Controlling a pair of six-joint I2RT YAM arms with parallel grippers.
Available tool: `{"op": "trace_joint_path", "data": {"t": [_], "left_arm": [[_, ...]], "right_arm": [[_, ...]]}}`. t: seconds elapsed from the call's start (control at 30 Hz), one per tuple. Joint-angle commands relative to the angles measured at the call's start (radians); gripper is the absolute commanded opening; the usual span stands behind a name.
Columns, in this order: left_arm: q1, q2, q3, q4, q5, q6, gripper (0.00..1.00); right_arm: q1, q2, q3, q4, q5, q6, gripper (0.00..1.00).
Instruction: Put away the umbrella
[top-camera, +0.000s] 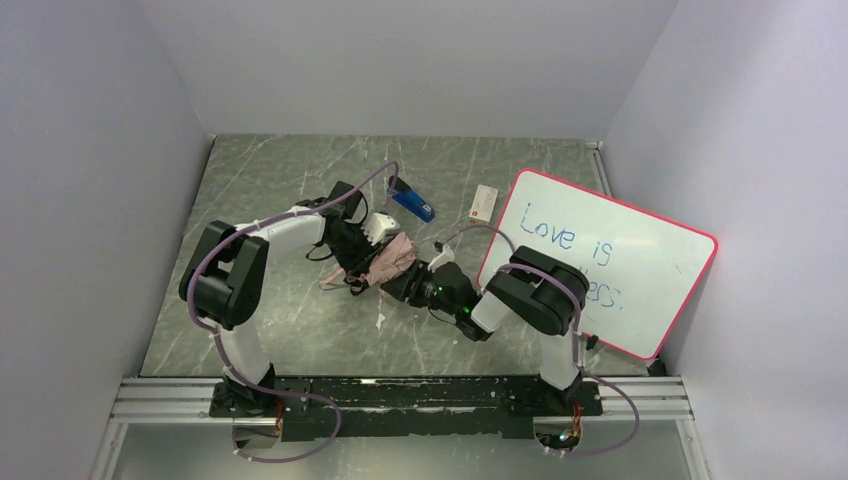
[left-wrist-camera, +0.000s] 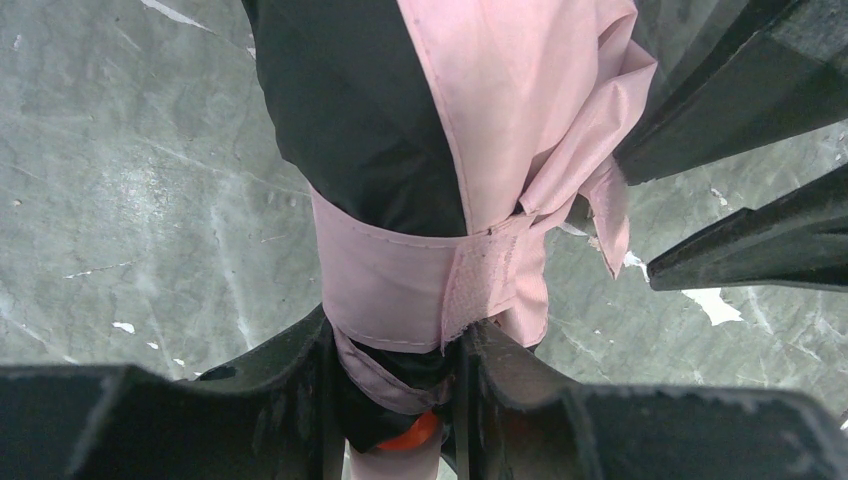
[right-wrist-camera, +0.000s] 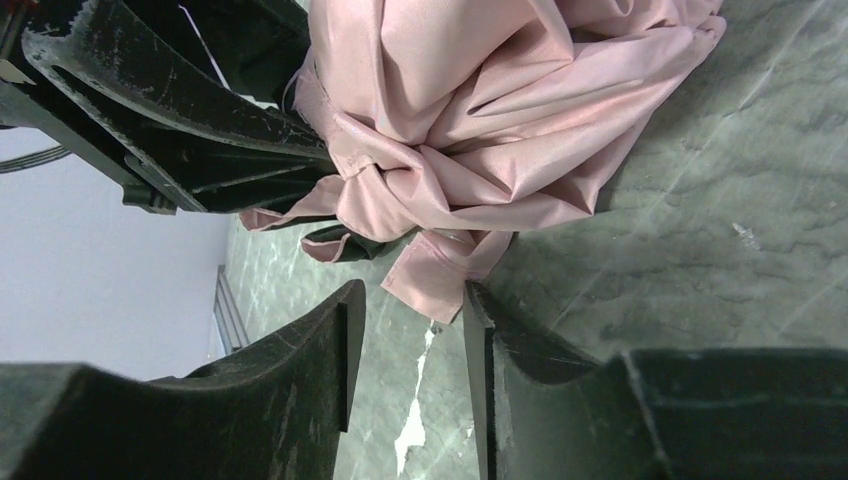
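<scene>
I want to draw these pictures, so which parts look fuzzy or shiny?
Top view: even light, blue writing on the pink-rimmed white board readable. Left wrist view: the pale pink and black folding umbrella is crisp, the left claw dark and soft. Right wrist view: gentle sheen on its pink fabric, the right claw blurry.

Left arm (top-camera: 275, 232): white-shelled links between bulky matte-black joint housings, rising from the silver aluminium rail (top-camera: 160, 402). Right arm (top-camera: 530, 290): same build and same rail, with small green indicator lights on the black housing farthest from the rail. Mauve-grey cables (top-camera: 290, 458) run along both arms and loop loose just below the rail. Left pincer (left-wrist-camera: 395, 325): two black moulded fingers with a matte finish. Right pincer (right-wrist-camera: 412, 295): black tapering fingers, with pale scuffs and scratches.
</scene>
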Motion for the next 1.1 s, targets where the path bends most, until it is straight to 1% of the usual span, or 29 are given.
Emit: {"op": "trace_joint_path", "data": {"t": [0.0,0.17,0.27,0.37,0.53,0.67,0.87,1.07], "left_arm": [[0.005,0.064,-0.051,0.015,-0.207,0.052,0.05],[0.003,0.067,-0.046,0.011,-0.205,0.052,0.05],[0.002,0.07,-0.045,0.01,-0.206,0.052,0.05],[0.0,0.069,-0.045,0.011,-0.209,0.052,0.05],[0.0,0.071,-0.047,0.011,-0.21,0.053,0.05],[0.0,0.071,-0.045,0.01,-0.212,0.055,0.05],[-0.001,0.073,-0.039,0.003,-0.214,0.056,0.05],[-0.003,0.081,-0.036,0.005,-0.212,0.055,0.05]], "right_arm": [[0.038,0.007,-0.022,-0.152,0.169,0.009,0.47],[0.06,-0.016,0.008,-0.235,0.345,0.009,0.52],[0.059,-0.003,0.046,-0.302,0.39,0.0,0.54],[0.059,0.008,0.065,-0.316,0.399,-0.008,0.54],[0.06,0.005,0.057,-0.315,0.375,0.001,0.54],[0.062,-0.02,0.017,-0.307,0.327,0.034,0.54],[0.073,-0.072,-0.026,-0.349,0.259,0.067,0.54],[0.081,-0.047,-0.043,-0.281,0.184,0.099,0.54]]}}
